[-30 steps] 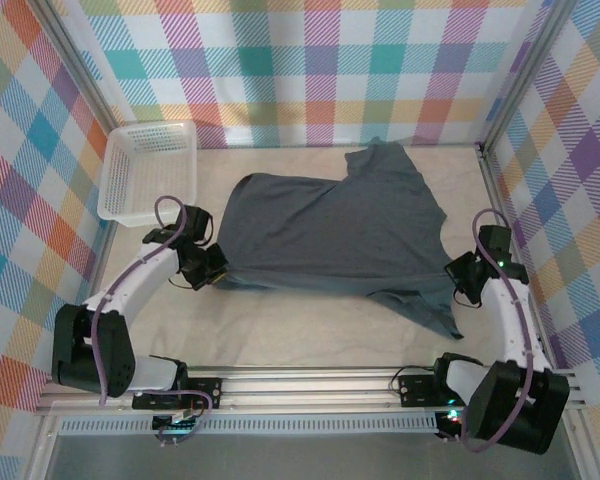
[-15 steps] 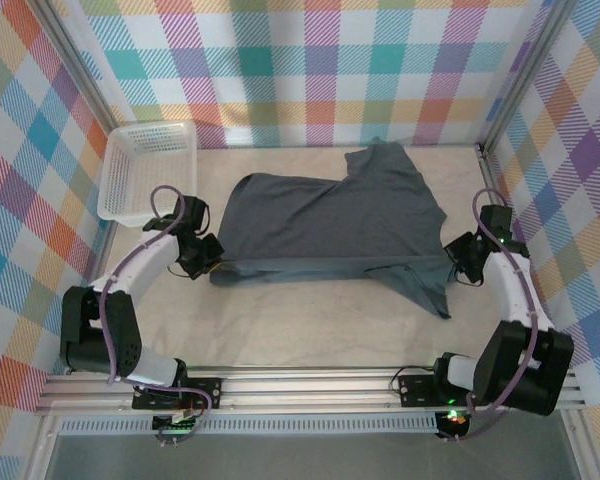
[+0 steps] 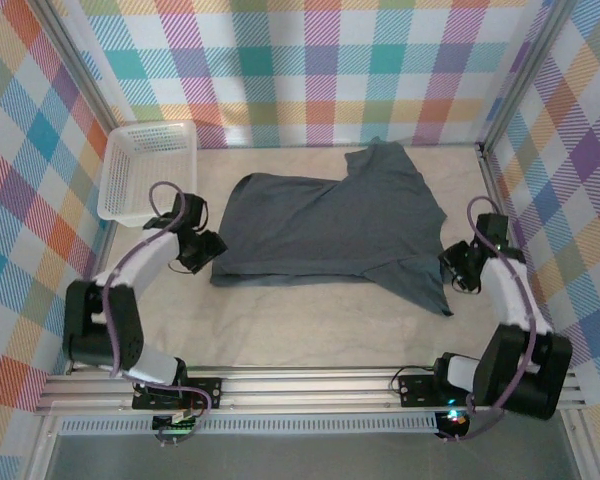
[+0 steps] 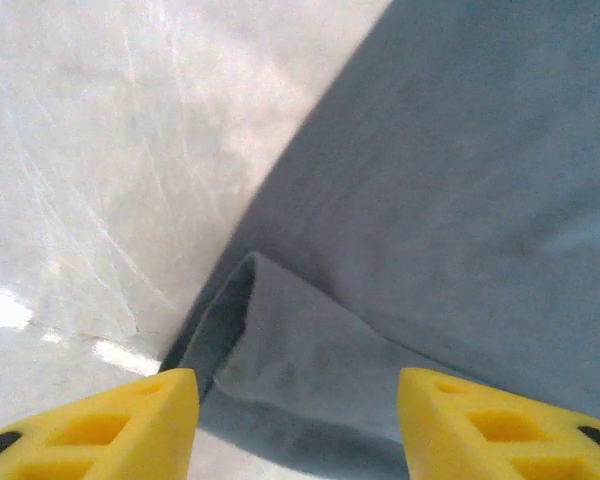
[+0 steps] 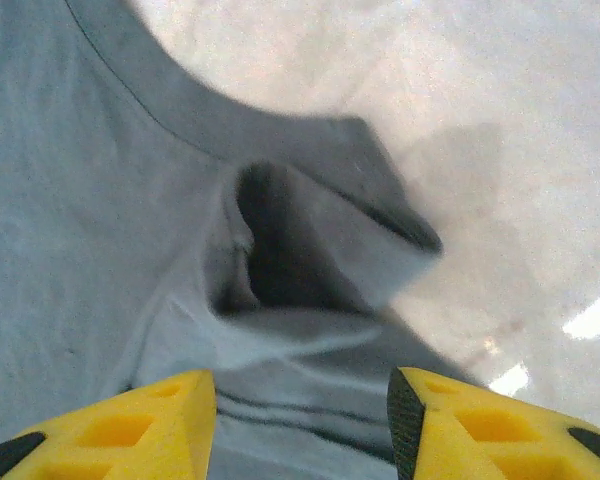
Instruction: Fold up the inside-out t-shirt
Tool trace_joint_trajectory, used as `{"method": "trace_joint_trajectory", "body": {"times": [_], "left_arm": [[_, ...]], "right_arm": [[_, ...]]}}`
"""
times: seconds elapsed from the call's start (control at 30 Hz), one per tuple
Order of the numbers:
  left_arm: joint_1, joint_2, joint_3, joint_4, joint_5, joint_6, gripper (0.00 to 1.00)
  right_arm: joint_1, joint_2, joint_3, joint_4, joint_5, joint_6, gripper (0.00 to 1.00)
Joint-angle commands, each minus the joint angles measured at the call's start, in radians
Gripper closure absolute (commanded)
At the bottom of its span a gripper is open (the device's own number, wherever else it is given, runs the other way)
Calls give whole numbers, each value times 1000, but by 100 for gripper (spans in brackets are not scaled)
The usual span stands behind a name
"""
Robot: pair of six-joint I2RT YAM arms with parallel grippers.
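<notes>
Basket [image 3: 148,170]: white mesh, far-left corner of the table [image 3: 300,330], apart from the cloth.

Left gripper [image 3: 208,247]: sat low at the shirt's near-left corner, just beside the cloth edge. From the left wrist, the gripper [image 4: 298,400] had its yellow fingers [image 4: 130,420] standing apart, nothing pinched. The doubled-over corner of the cloth lay on the table between them, a dark slot showing where the layers parted.

T-shirt [image 3: 330,225]: slate-grey, spread mostly flat across the middle of the table, reaching from one gripper to the other. One part ran up toward the far wall, right of centre. The near edge was turned over in a narrow band. At the near right a loose flap pointed down toward the arm bases.

Right gripper [image 3: 450,265]: at the shirt's right edge, just beside the flap. From the right wrist, the gripper [image 5: 300,400] was parted too, fingers [image 5: 130,420] either side of a puckered fold with a dark hollow in it. The cloth lay free, not clamped. Bare table showed beyond the fold to the right.
</notes>
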Motion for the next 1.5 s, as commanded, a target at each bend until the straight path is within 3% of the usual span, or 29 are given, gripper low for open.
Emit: {"method": "trace_joint_trajectory", "body": {"times": [0.0,0.2,0.3,0.33,0.43,0.47,0.67,0.83,1.07,1.23,1.27,1.3,1.37,1.47], "left_arm": [[-20,-128,2,-45,-54,59,43],[-48,-183,-36,-64,-66,79,41],[-51,-166,-38,-71,-70,77,41],[-51,-163,-38,-69,-68,72,41],[-54,-155,-40,-59,-58,67,41],[-56,-155,-41,-61,-58,66,41],[-60,-156,-44,-34,-4,68,40],[-85,-143,-24,-37,-1,71,38],[-96,-140,-26,-23,14,68,38],[-122,-91,4,32,89,113,36],[-136,-71,22,30,91,126,36],[-150,-51,38,23,88,134,35],[-168,-19,57,6,64,135,35],[-172,25,57,17,40,101,35]], "right_arm": [[3,-38,-119,-71,16,50,50],[2,28,-164,-56,-4,20,50],[4,66,-161,-21,-42,13,54],[5,74,-156,-6,-62,10,61],[24,90,-110,-8,-115,4,99],[41,79,-89,-28,-123,9,100],[186,12,69,-75,-149,107,100],[199,75,166,-58,-110,119,100],[199,255,363,-4,-63,90,100],[195,532,587,20,66,106,100],[195,591,640,1,53,96,98],[192,637,689,-20,31,77,83],[187,668,725,-52,22,57,63],[172,605,641,-24,39,33,63]]}}
